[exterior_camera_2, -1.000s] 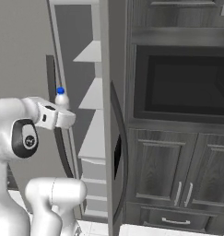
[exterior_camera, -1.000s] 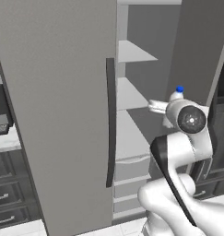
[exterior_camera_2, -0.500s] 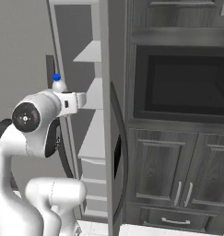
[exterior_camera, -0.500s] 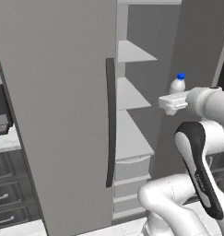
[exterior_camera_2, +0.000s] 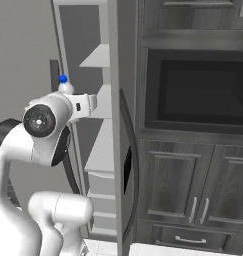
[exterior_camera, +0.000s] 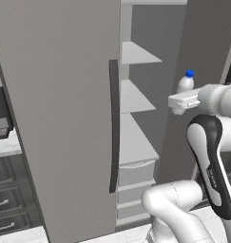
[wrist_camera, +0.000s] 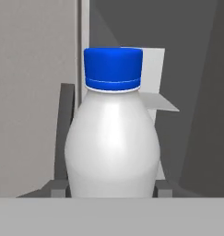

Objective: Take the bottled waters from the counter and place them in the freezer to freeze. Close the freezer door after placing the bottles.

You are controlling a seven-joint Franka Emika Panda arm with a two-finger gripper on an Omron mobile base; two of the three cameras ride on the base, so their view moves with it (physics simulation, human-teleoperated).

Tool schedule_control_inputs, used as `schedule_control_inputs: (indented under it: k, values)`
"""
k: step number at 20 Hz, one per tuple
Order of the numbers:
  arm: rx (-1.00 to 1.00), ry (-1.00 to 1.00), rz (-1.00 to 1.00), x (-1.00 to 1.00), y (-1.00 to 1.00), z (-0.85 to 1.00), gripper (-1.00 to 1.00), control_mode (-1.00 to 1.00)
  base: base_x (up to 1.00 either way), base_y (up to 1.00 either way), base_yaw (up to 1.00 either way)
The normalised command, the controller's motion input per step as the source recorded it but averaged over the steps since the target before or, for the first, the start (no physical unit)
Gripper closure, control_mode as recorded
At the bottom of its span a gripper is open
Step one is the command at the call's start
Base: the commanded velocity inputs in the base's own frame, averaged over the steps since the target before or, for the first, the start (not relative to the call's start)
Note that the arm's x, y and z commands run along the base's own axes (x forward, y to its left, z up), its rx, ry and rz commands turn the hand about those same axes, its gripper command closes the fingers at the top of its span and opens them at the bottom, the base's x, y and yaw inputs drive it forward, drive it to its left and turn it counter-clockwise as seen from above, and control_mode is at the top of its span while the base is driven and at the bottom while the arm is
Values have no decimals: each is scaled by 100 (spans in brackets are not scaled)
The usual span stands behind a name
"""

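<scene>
Holding one pale bottled water (wrist_camera: pixel 112 138), blue cap (wrist_camera: pixel 113 68) uppermost, upright: gripper (exterior_camera: pixel 182 101) closed on its lower body, fingers (wrist_camera: pixel 57 188) pressed to both sides. Raised in mid-air before open freezer (exterior_camera: pixel 140 123), level with the middle white shelves (exterior_camera: pixel 131 97), just outside the compartment. Freezer door (exterior_camera_2: pixel 124 150) swung wide, seen edge-on beside the dark built-in oven (exterior_camera_2: pixel 198 90). Wider plain grey door (exterior_camera: pixel 60 109) shut, dark bar handle (exterior_camera: pixel 114 126) vertical. Second bottle not seen.
</scene>
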Motion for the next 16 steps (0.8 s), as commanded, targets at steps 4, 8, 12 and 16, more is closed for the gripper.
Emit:
schedule_control_inputs:
  k: [4, 8, 12, 16]
  values:
    - [0, -3, -17, 46, 22, 0, 100, -100, 0, 0, 0]
    - [0, 0, -14, 23, 4, 3, 100, -100, 0, 0, 0]
    - [1, 3, 0, 9, -22, 17, 100, -100, 0, 0, 0]
    - [0, 12, 0, 30, -12, 47, 100, -100, 0, 0, 0]
